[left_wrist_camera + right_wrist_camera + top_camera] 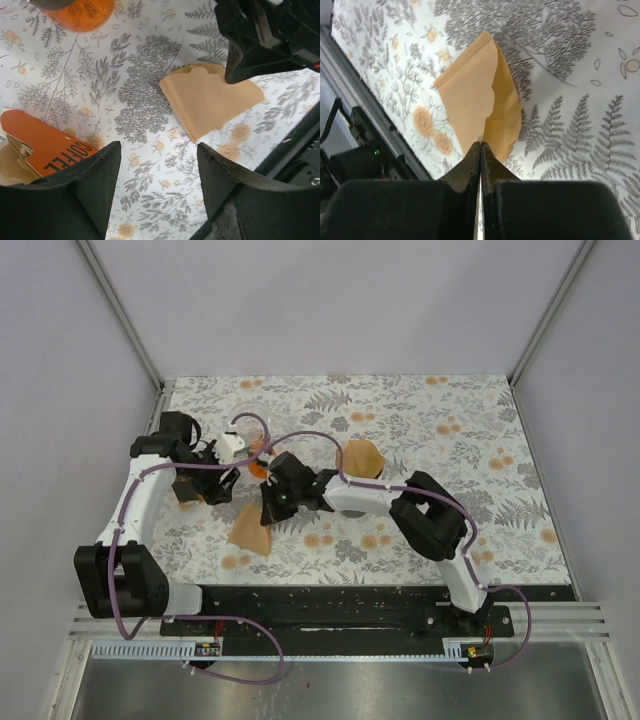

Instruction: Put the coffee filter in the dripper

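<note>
Top external view: the right tool (268,508) is on the coffee filter (250,530), low on the bench (450,420); I can't pick out the dripper, perhaps hidden by the left arm. Left wrist view: the left tool (159,147) gapes wide, empty; the flask (82,12) holds orange liquid. Right wrist view: fingers (465,170) pinched tight on the filter's edge, where thin paper might tear or slip when lifted

A floral-patterned table cover (140,90) fills the scene. On it lies an orange packet (47,142) printed "COFFEE". A flask of orange liquid (82,12) stands nearby.
</note>
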Tool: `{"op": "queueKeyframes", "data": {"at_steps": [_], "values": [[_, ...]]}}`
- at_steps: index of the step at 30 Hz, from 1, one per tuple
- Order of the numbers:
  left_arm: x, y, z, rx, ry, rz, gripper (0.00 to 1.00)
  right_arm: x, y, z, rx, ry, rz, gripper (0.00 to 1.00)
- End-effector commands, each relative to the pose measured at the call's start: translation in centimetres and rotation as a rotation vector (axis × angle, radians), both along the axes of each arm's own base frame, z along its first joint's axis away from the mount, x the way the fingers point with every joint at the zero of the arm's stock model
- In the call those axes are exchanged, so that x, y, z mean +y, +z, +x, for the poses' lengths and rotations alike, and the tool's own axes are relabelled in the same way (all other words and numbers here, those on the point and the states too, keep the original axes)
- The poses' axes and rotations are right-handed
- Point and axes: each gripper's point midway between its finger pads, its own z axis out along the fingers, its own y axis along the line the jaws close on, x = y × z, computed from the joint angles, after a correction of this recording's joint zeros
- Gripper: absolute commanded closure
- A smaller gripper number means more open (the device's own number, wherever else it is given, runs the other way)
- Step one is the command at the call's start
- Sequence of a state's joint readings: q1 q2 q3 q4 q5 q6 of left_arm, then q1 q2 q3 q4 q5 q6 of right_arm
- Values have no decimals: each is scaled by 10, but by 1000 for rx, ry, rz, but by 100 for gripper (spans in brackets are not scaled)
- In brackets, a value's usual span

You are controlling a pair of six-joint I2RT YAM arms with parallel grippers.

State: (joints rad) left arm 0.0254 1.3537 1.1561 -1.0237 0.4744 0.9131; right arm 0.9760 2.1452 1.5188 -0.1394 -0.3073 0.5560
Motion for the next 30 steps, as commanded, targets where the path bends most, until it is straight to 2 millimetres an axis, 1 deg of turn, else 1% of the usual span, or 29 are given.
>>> {"op": "queueKeyframes", "data": {"at_steps": [1,3,6,7,11,15,17,19,21,25,28,30], "values": [[-19,30,-17,47,10,-117,34,-6,42,-3,-143,79,8,100],[-22,37,-14,40,15,-139,33,-8,46,-4,-159,101,2,100],[-21,47,-11,26,35,-141,34,-8,53,-9,-178,153,10,100],[-22,53,-9,18,37,-145,33,-10,54,-12,-188,173,5,100],[-27,76,-10,0,39,-176,32,-15,71,-27,-303,296,-5,100],[-33,109,-10,-45,39,-219,31,-25,99,-49,-455,446,10,100],[-37,123,-10,-63,43,-243,31,-34,113,-51,-543,500,10,100],[-40,134,-9,-76,51,-270,30,-42,131,-55,-634,556,31,100],[-46,142,-9,-68,66,-310,30,-50,146,-59,-730,600,53,100],[-58,154,-13,-76,35,-346,29,-63,165,-65,-915,688,63,100],[-71,160,-18,-93,-8,-344,28,-72,178,-61,-1032,720,42,100],[-79,161,-23,-96,-42,-345,28,-77,184,-58,-1075,726,23,100]]}}
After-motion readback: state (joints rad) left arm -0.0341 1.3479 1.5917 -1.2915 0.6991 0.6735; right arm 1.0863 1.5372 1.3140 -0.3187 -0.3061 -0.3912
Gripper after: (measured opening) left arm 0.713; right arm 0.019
